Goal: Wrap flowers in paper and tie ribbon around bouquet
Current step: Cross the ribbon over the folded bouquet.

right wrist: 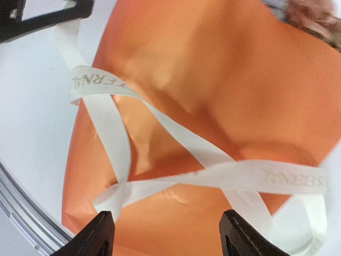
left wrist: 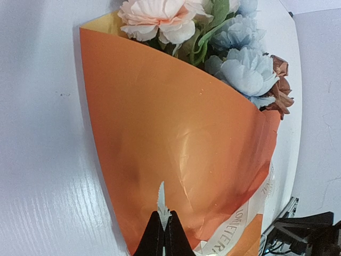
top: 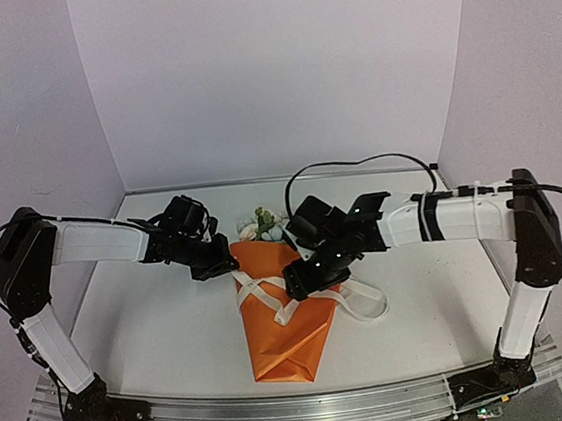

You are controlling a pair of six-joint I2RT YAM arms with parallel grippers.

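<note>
The bouquet (top: 284, 331) lies mid-table as an orange paper (left wrist: 176, 117) cone with its point toward the arms. Flowers (top: 265, 222) in peach and pale blue (left wrist: 240, 69) stick out of the far, wide end. The cream ribbon (top: 268, 297) crosses over the cone and loops onto the table at the right (top: 370, 307). My left gripper (left wrist: 164, 226) sits at the cone's left edge (top: 223, 267), shut on a ribbon end whose tip (left wrist: 161, 197) pokes out between the fingers. My right gripper (right wrist: 169, 230) hovers open over the crossed ribbon (right wrist: 213, 176), its fingers (right wrist: 101, 234) apart and holding nothing.
White walls enclose the table on three sides. A metal rail (top: 282, 406) runs along the near edge by the arm bases. A black cable (top: 356, 162) arcs above the right arm.
</note>
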